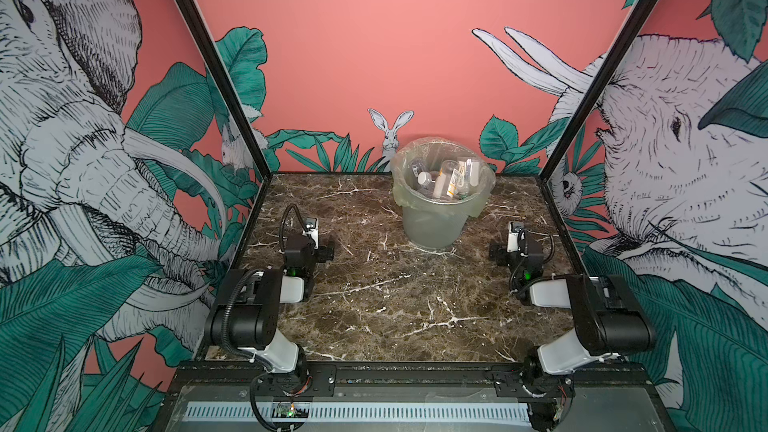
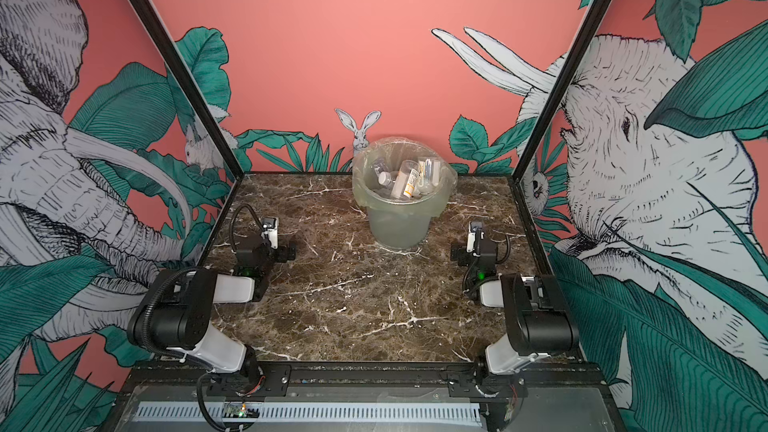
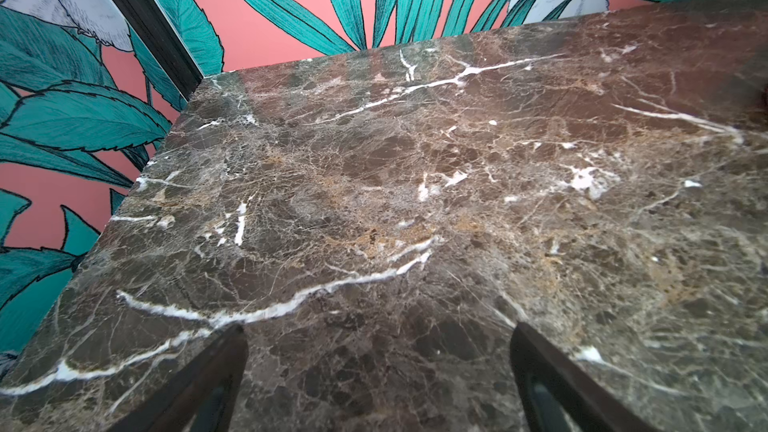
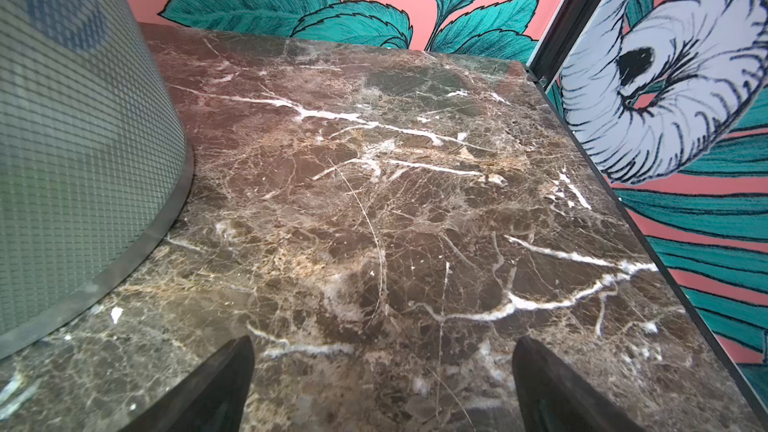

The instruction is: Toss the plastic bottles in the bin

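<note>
Upper centre: bin [image 1: 434,222] holds heaped plastic bottles [image 1: 451,182]; none on table [image 1: 374,297]; left hand [image 3: 376,338], right hand [image 4: 382,347] spread wide, empty, parked low: job looks finished

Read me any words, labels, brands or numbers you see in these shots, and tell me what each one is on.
Nothing here can be read.
Orange-labelled bottle in the bin: print too small and blurred.
Other bottles in it: labels too small to read.
Blue patch seen through the bin wall: blurred, no letters show.
</note>
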`<state>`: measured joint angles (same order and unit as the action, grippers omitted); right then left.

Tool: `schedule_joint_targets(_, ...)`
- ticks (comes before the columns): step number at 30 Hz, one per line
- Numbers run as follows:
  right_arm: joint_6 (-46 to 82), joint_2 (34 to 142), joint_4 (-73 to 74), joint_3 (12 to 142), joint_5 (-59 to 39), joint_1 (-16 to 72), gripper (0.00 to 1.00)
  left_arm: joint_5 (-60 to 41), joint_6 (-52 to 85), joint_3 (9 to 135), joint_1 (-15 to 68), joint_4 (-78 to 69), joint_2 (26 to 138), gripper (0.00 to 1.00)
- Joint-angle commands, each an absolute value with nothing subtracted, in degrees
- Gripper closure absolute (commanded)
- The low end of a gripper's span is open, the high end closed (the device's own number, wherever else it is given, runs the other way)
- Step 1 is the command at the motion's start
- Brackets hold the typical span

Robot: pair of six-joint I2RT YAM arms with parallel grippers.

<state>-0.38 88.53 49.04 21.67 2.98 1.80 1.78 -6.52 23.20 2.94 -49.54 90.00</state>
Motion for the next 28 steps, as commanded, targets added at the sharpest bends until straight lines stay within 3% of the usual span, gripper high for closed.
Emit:
schedule_joint_targets(1, -0.3, 88.7, 51.9, 22.4, 3.5, 1.5, 0.01, 1.7, -7.0, 23.9, 2.6, -49.0, 88.9, 0.00)
schedule_joint_targets(28, -0.3, 88.7, 51.6, 22.6, 3.1, 1.6, 0.01, 1.7, -7.0, 24.0, 2.7, -48.9, 88.9, 0.00)
